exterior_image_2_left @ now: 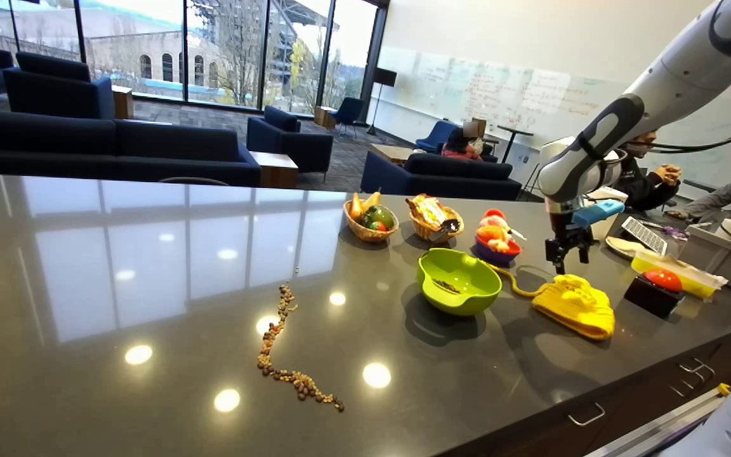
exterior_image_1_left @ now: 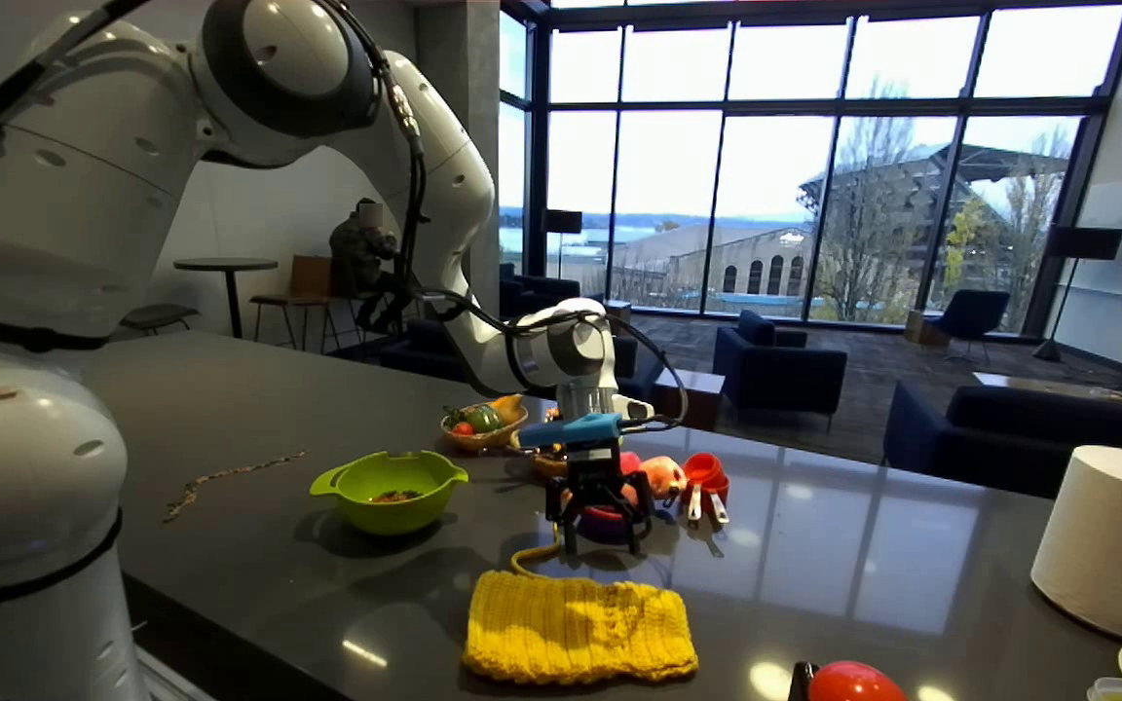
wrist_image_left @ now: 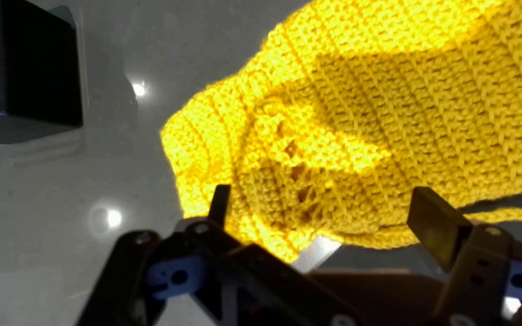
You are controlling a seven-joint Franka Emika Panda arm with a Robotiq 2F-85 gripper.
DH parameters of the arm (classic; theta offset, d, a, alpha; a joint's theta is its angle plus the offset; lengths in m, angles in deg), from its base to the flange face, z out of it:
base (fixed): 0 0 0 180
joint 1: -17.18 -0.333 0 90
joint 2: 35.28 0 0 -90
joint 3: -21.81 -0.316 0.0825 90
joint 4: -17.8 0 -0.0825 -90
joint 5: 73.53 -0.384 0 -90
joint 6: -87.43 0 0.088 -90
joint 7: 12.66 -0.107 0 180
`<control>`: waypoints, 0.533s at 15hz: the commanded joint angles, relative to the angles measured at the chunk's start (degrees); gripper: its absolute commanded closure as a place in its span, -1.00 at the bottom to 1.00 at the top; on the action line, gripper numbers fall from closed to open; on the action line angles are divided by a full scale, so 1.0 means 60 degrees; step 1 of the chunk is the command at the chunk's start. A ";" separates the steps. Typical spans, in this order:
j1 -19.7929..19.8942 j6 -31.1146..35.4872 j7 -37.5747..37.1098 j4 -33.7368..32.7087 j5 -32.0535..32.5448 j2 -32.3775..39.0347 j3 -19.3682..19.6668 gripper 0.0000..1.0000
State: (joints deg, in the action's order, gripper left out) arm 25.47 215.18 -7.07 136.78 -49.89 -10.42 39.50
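Reddish handwriting (exterior_image_2_left: pixel 546 105) on the whiteboard (exterior_image_2_left: pixel 403 82) is too small to read. The gripper (exterior_image_1_left: pixel 602 545) has its jaws wide apart, holding nothing, just clear of one yellow knitted piece (wrist_image_left: pixel 401 117) lying on the desk (exterior_image_2_left: pixel 86 393) between one green bowl (exterior_image_2_left: pixel 473 297) and one red button (exterior_image_2_left: pixel 662 279) on a black box (exterior_image_2_left: pixel 650 298). Two wicker baskets (exterior_image_2_left: pixel 370 237) stand beyond the bowl.

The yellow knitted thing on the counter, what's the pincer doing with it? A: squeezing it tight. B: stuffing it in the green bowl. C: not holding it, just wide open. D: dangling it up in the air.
C: in the wrist view the pincer stands wide open with nothing in its grip, and the yellow knitted thing lies on the counter.
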 commanded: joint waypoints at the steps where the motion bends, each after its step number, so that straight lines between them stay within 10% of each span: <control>1: 0.0388 -0.0242 0.0987 0.0428 -0.0004 -0.0482 -0.0463 -1.00; 8: 0.0447 -0.0026 0.1391 0.0648 -0.0004 -0.0547 -0.0771 -1.00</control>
State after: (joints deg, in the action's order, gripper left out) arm 27.08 214.54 -0.33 138.69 -49.96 -11.44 36.18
